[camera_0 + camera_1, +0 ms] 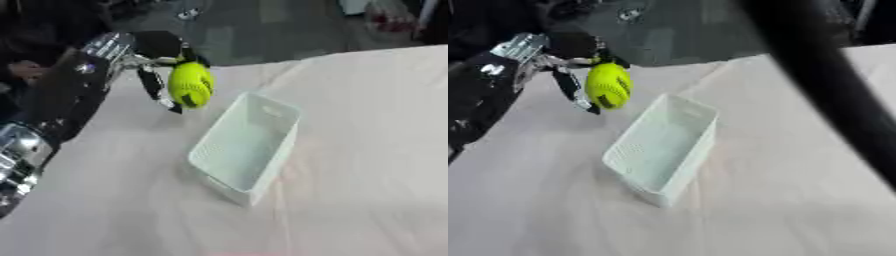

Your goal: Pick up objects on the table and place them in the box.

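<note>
The left hand (162, 65) is seen at about ten o'clock in the left eye view, reached in from the left edge on a black arm with silver joints. Its fingers (154, 86) are curled down around a yellow-green ball (191, 85), which is held off the worktop (350, 150) (dark markings are visible on the ball's side, though what they are cannot be made out). The thumb appears to be pressed against the ball's upper side, but the blur leaves this uncertain.

Just toward four o'clock of the ball, a white box (248, 147) is set on the worktop, its long axis running from one o'clock to seven o'clock. The ball is held beside and above the box's far left corner, outside the rim rather than over the opening. The box's walls are perforated, a handle slot is cut in the far end wall, and nothing is seen inside it.

The worktop is covered in a pale pinkish cloth, with dark floor shown beyond its far edge at twelve o'clock. In the right eye view a dark blurred bar (824, 85) is crossed from twelve o'clock down to four o'clock; what it is cannot be determined.
</note>
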